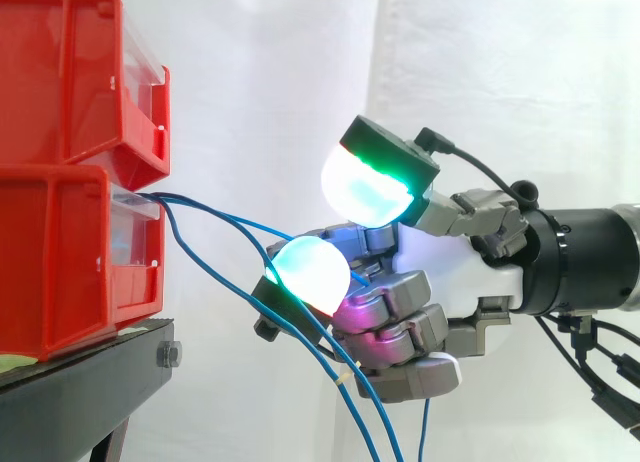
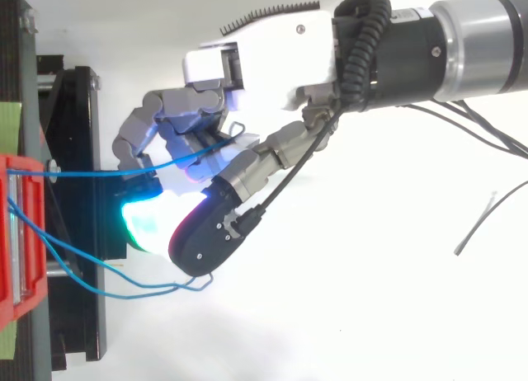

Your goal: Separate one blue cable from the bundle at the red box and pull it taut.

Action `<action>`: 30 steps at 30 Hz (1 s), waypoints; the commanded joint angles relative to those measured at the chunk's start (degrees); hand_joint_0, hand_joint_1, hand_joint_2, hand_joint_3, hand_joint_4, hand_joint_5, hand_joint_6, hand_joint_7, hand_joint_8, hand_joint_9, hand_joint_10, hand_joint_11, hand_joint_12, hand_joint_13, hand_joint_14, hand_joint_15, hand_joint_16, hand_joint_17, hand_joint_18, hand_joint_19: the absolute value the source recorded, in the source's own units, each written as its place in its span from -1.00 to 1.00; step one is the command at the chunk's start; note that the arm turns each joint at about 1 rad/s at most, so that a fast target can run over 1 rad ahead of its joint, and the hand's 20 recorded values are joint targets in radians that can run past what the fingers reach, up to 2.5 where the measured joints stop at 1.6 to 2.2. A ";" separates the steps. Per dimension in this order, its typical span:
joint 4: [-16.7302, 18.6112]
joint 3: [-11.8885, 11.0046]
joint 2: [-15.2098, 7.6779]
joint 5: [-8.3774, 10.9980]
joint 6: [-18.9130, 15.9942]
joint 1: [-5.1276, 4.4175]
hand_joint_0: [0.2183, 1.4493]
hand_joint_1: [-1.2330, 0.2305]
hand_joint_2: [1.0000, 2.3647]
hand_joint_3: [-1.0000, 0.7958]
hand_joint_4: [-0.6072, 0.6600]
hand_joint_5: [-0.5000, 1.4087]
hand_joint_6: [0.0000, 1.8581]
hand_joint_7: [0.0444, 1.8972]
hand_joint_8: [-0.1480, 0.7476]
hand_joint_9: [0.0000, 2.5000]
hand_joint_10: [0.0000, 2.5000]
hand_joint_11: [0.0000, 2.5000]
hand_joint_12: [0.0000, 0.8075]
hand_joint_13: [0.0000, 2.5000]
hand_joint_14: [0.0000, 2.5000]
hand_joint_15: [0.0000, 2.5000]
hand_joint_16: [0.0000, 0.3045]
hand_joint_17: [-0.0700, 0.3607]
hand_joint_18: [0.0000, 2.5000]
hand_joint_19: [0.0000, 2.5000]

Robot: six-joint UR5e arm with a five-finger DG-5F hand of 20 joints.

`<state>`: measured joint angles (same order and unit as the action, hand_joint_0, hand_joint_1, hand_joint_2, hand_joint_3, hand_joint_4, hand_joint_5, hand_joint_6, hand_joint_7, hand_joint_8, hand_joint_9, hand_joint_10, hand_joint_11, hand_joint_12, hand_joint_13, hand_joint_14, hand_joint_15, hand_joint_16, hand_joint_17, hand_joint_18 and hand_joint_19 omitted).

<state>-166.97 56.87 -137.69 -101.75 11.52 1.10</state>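
Observation:
Two red bins are stacked at the left, and a bundle of thin blue cables leaves the front of the lower red bin [image 1: 60, 272] [image 2: 25, 232]. One blue cable [image 2: 82, 172] runs nearly straight from the bin into my hand [image 1: 450, 272] [image 2: 264, 63]. The hand hangs to the right of the bins with its fingers curled round this cable. The glowing cyan fingertip [image 1: 310, 272] hides the cable's last stretch in the side view. The other blue cables [image 1: 300, 332] [image 2: 74, 270] sag slack below the hand.
The bins stand on a black stand [image 1: 80, 382] [image 2: 78, 150] before a white curtain. The upper red bin [image 1: 70, 72] juts out above the cable exit. Open room lies right of the stand, under and around the arm.

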 commanded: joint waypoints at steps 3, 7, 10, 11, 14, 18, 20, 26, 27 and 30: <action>-2.84 0.09 1.37 0.68 0.87 -0.14 -0.58 -0.17 -1.00 -0.44 0.18 -0.72 -0.07 -0.03 0.11 -0.73 0.56 0.15 -0.05 -0.63 1.00 0.24 -0.70 -0.20 -0.20 0.56; -4.86 0.17 1.99 1.73 1.75 -0.22 -0.58 -0.18 -1.00 -0.44 0.18 -0.72 -0.06 -0.04 0.13 -0.80 0.82 0.17 -0.04 -0.66 1.00 0.29 -0.68 -0.17 -0.24 0.40; -6.62 0.26 2.60 3.31 2.19 -0.40 -0.60 -0.18 -1.00 -0.44 0.19 -0.73 -0.06 -0.07 0.15 -0.91 1.00 0.11 -0.02 -0.67 1.00 0.28 -0.66 -0.14 -0.31 0.17; -7.06 0.35 2.60 3.40 2.19 -0.49 -0.60 -0.17 -1.00 -0.44 0.18 -0.73 -0.06 -0.07 0.17 -0.95 1.00 0.11 -0.02 -0.67 1.00 0.30 -0.67 -0.15 -0.32 0.12; -7.50 0.97 2.52 3.40 2.28 -0.66 -0.61 -0.18 -1.00 -0.44 0.18 -0.74 -0.06 -0.08 0.16 -1.00 1.00 0.15 -0.01 -0.69 1.00 0.33 -0.66 -0.13 -0.35 -0.01; -6.62 3.43 2.52 4.37 2.19 -1.10 -0.61 -0.19 -1.00 -0.44 0.15 -0.74 -0.06 -0.09 0.15 -1.00 1.00 0.14 -0.01 -0.67 1.00 0.35 -0.65 -0.12 -0.38 -0.09; -4.77 4.31 2.52 5.33 2.19 -1.19 -0.61 -0.20 -1.00 -0.44 0.15 -0.75 -0.06 -0.10 0.15 -1.00 1.00 0.09 -0.01 -0.63 1.00 0.29 -0.66 -0.13 -0.37 -0.12; -2.05 4.66 2.52 7.18 1.05 -1.45 -0.61 -0.21 -1.00 -0.44 0.10 -0.75 -0.07 -0.11 0.11 -1.00 1.00 0.20 0.11 -0.46 1.00 0.27 -0.58 0.00 -0.29 -0.14; -2.05 4.66 2.52 7.18 1.05 -1.45 -0.62 -0.21 -1.00 -0.44 0.10 -0.75 -0.07 -0.12 0.13 -1.00 1.00 0.26 0.19 -0.41 1.00 0.30 -0.54 0.05 -0.24 -0.17; -1.96 4.66 2.52 7.97 0.70 -1.54 -0.64 -0.19 -1.00 -0.44 0.10 -0.75 -0.07 -0.13 0.17 -1.00 1.00 0.40 0.47 -0.22 1.00 0.40 -0.46 0.18 0.05 -0.23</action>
<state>-169.22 61.49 -135.17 -94.53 12.57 -0.31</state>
